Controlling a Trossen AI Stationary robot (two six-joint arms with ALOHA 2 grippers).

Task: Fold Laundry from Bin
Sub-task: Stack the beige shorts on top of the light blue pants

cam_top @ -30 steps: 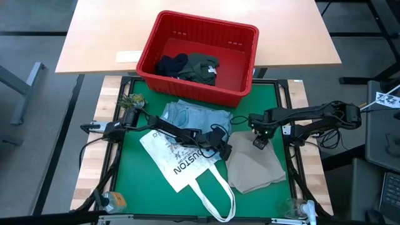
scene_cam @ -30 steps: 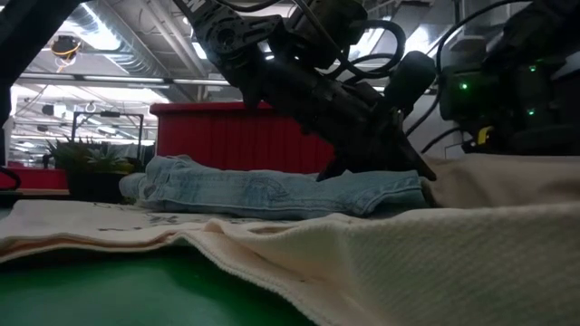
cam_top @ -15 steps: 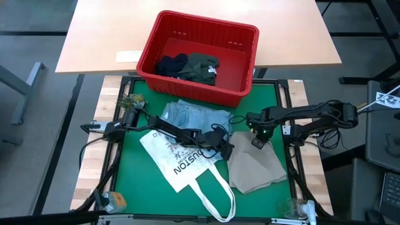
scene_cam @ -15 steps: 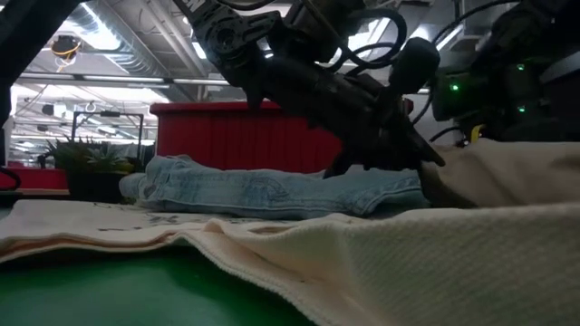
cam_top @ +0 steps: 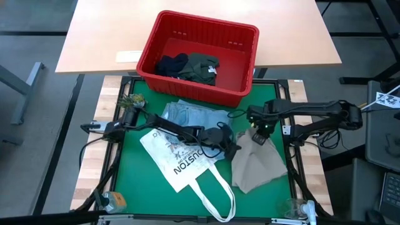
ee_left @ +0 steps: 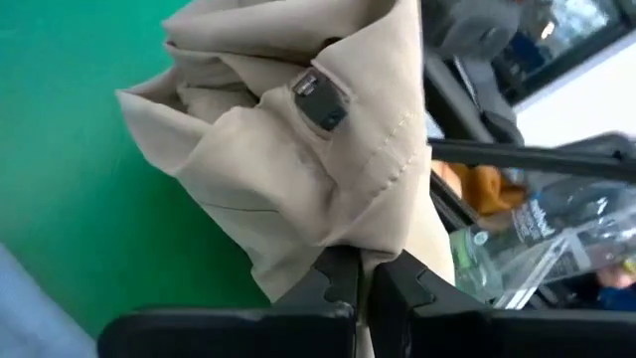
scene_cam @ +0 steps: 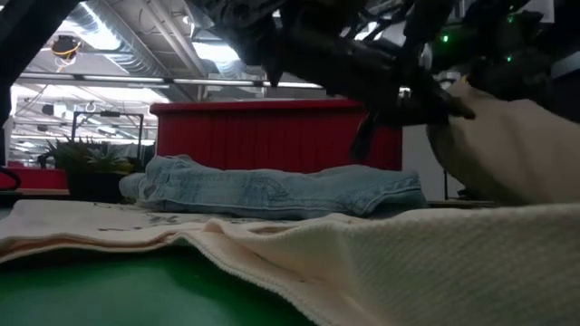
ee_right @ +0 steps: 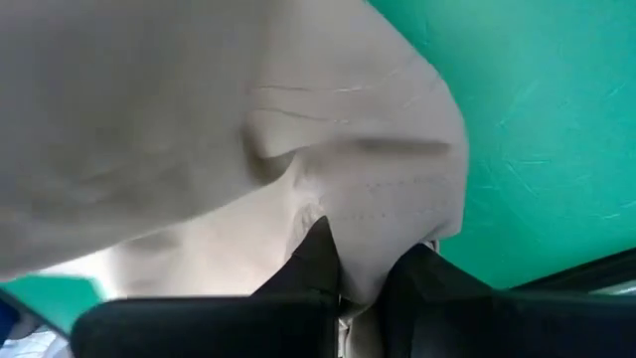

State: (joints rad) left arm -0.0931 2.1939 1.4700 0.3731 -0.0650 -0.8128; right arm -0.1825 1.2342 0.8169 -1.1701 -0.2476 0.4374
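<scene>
A beige cloth (cam_top: 262,165) lies at the right of the green mat (cam_top: 134,181), its far end raised. My left gripper (cam_top: 235,149) is shut on its left far corner and my right gripper (cam_top: 257,139) is shut on its far edge. In the low view the raised beige cloth (scene_cam: 507,136) hangs at the right. Folded light blue jeans (cam_top: 197,115) lie flat on the mat's far side. The red bin (cam_top: 240,72) stands beyond the mat, with dark garments (cam_top: 190,65) lying on its floor. My left gripper pinches a bunched fold of the beige cloth (ee_left: 348,234) between its two fingers, at the cloth's left far corner. The fingers come from the table's left, slanting slightly down. That corner is lifted off the mat. My right gripper pinches the cloth's far edge (ee_right: 368,239) between its two fingers from above, pointing down. The cloth hangs slack below the fingers, and its near part (cam_top: 265,178) lies on the mat.
A white tote bag (cam_top: 181,159) printed with letters lies spread on the mat's middle, its handles toward the near edge. A water bottle (cam_top: 290,207) lies at the near right corner, and a small plant (cam_top: 131,100) stands at the far left corner.
My right gripper has shut on the beige cloth's far edge and risen with it. My left gripper has risen too, still shut on the cloth. The cloth's far end is lifted and drawn together; its near part stays on the mat.
</scene>
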